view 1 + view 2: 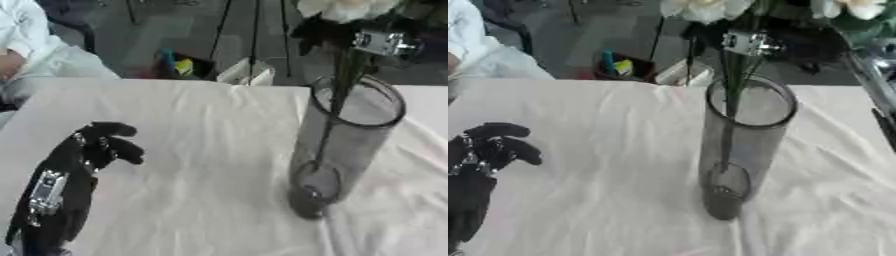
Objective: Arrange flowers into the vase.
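A tall clear glass vase (350, 145) stands on the white tablecloth (192, 165), right of centre. A white flower (346, 9) hangs above it, and its green stem (335, 100) reaches down through the vase mouth towards the bottom. My right hand (382, 43), black with a silver part, comes in from the upper right and is curled round the stem just under the bloom. My left hand (96, 145) hangs above the cloth at the lower left, fingers relaxed and holding nothing.
A second white bloom (846, 7) and the silver metal of my right arm show at the right edge. Beyond the table's far edge sit a dark box of coloured items (175, 65) and white pieces (249, 72). A person in white sits at the upper left.
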Tool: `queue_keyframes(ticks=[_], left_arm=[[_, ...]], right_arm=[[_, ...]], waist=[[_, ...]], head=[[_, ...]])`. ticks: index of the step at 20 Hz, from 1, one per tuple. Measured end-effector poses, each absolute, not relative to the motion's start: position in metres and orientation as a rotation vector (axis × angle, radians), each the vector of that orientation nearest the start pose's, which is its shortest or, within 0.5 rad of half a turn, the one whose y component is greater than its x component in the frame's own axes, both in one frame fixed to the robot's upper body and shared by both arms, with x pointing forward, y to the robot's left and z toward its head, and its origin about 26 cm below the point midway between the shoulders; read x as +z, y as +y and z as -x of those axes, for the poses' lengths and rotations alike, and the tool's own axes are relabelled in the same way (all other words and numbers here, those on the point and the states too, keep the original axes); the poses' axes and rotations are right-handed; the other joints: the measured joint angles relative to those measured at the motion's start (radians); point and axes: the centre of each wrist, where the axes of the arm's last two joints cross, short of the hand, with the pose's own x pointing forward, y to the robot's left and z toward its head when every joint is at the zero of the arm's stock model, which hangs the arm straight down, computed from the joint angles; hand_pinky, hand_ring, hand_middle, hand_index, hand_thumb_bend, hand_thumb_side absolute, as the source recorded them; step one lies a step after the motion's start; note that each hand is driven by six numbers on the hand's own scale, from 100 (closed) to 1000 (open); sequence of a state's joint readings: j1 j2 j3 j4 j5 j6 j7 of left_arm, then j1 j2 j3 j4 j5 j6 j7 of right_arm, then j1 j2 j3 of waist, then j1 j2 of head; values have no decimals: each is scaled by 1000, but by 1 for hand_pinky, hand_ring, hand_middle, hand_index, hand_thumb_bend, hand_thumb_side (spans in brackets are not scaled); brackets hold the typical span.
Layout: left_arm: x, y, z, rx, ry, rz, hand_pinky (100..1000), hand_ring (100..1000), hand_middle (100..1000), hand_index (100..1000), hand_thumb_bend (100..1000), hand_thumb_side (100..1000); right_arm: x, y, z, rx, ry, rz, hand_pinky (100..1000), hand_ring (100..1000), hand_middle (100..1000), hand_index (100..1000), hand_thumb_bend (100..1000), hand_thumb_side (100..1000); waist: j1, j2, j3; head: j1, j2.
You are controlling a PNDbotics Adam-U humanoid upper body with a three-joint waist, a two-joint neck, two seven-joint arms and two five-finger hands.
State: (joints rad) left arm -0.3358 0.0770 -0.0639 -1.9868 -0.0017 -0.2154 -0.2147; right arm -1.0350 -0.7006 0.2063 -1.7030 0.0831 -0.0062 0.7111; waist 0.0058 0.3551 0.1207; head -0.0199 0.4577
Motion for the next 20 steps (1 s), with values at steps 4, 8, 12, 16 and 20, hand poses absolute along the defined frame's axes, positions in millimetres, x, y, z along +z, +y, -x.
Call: queue_keyframes(ticks=[4, 8, 12, 16, 20], left_arm=[[189, 199, -303, -471, -2484, 228, 585, 614, 681, 780, 110, 1000], [189, 199, -303, -473, -2484, 228, 585, 615, 682, 780, 110, 1000], [189, 199, -303, -476, -2483, 228, 585, 616, 682, 779, 110, 1000], [189, 199, -303, -480, -2482, 226, 585, 616, 683, 779, 110, 1000], [189, 199, -303, -483, -2482, 225, 585, 617, 683, 779, 110, 1000]], right_arm=[[393, -232, -353, -2316, 2759, -511, 856, 829, 703, 875, 100, 1000], [390, -239, -357, -2311, 2751, -561, 880, 861, 764, 910, 100, 1000], [387, -244, -361, -2303, 2715, -611, 898, 876, 787, 926, 100, 1000], [383, -250, -367, -2314, 2695, -629, 916, 882, 796, 939, 100, 1000], [380, -254, -371, -2333, 2683, -625, 929, 889, 804, 964, 134, 1000]], waist=[[0, 0, -2], [0, 0, -3], [0, 0, -3], [0, 0, -4], [0, 3, -4]], head=[[0, 0], [1, 0], [1, 0], [2, 0], [2, 0]])
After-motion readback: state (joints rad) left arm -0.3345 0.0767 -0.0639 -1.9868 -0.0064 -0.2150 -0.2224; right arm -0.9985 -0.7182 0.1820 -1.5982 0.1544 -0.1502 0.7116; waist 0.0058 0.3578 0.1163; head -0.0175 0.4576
